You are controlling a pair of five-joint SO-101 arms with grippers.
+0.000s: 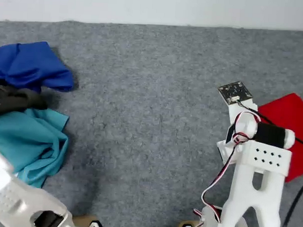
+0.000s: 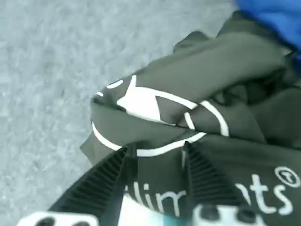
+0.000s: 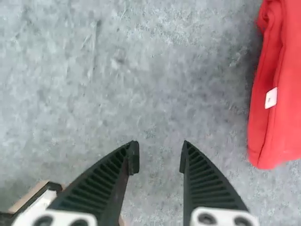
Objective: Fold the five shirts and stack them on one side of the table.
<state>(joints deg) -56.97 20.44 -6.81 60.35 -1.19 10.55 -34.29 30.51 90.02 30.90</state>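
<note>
A crumpled pile lies at the table's left: a blue shirt (image 1: 33, 64) at the back, a dark grey shirt (image 1: 14, 100) with white print below it, and a teal shirt (image 1: 27, 141) nearest me. My left gripper (image 2: 157, 150) is open just over the dark grey shirt (image 2: 197, 94), its fingers apart with cloth showing between them. A folded red shirt (image 1: 292, 124) lies flat at the right edge. My right gripper (image 3: 157, 157) hangs open over bare carpet, left of the red shirt (image 3: 277, 89), holding nothing.
Grey carpet (image 1: 152, 103) covers the table, with a wide bare stretch in the middle. A white wall runs along the back edge. The right arm's white body (image 1: 257, 168) stands at the front right, the left arm's base (image 1: 17, 198) at the front left.
</note>
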